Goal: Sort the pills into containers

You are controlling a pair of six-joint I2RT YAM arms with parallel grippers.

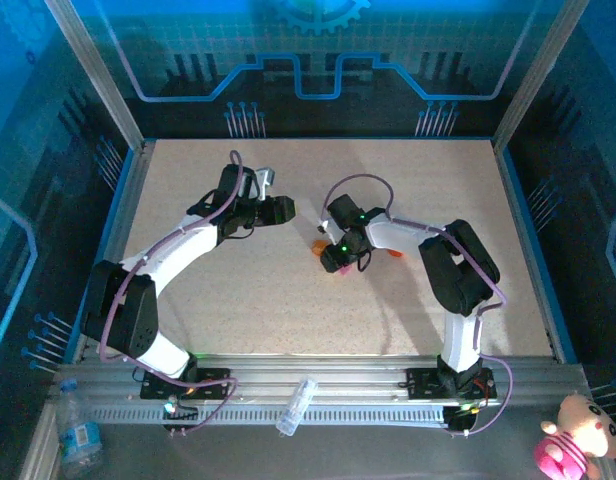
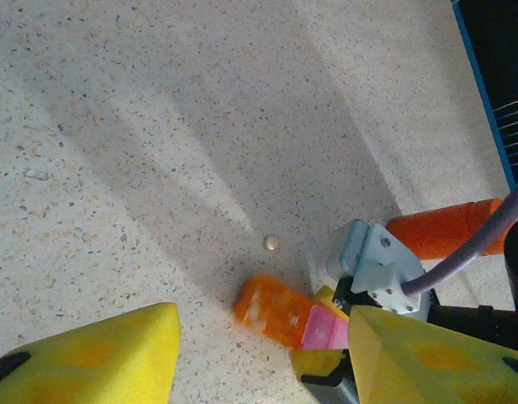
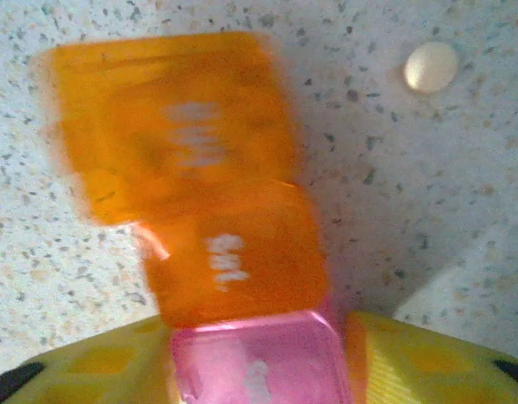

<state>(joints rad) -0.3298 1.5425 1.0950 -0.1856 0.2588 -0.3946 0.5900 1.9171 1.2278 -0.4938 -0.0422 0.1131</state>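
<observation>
We see the containers (image 1: 318,243) near the middle of the table (image 1: 238,320), a short strip of small joined boxes. From above, its orange end pokes out at about 10 o'clock from the right gripper (image 1: 336,262).

In the right wrist view the strip (image 3: 217,210) runs from the bottom centre up toward 11 o'clock: one pink box nearest the camera, then two orange ones, their white lettering too blurred to read. The right gripper (image 3: 255,370) is closing on the pink box, its yellow fingers (image 3: 436,366) on either side of that box. A single pale round pill (image 3: 431,66) lies on the bare table at about 1 o'clock from the strip, apart from it.

The left gripper (image 1: 283,210) sits at about 10 o'clock from the strip in the top view, near it but not touching. In its own wrist view the left gripper (image 2: 263,353) stands wide, with nothing between its yellow fingers (image 2: 99,362). Past them we see the strip (image 2: 272,310) lying on the table, the pill (image 2: 272,243) just beyond its orange end at 12 o'clock, and an orange bottle (image 2: 444,229) on its side at about 2 o'clock. From above, that bottle (image 1: 393,252) lies at 3 o'clock from the right gripper, partly hidden under the arm.
</observation>
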